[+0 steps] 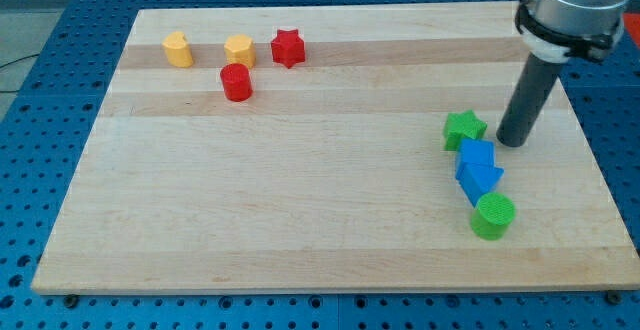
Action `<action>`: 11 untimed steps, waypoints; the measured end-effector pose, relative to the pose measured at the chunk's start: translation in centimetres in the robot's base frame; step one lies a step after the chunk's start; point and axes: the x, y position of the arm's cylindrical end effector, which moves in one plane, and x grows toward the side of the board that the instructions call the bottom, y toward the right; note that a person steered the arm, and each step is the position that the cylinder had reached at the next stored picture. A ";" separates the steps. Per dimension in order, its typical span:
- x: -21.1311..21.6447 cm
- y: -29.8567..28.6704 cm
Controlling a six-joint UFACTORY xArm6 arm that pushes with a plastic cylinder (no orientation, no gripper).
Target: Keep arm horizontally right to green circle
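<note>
Rod held near-vertical at frame right; my tip is set beside the green star, above the green circle; nothing is gripped.

The arm comes down from the view's top right corner, its pale grey body ringed by a black and white band. Below that a straight dark rod runs down and slightly toward the view's left. My tip rests on the surface in the right part of the view, about halfway down.
</note>
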 end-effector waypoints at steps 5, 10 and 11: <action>-2.9 -18.9; -6.3 -19.2; -8.5 -18.4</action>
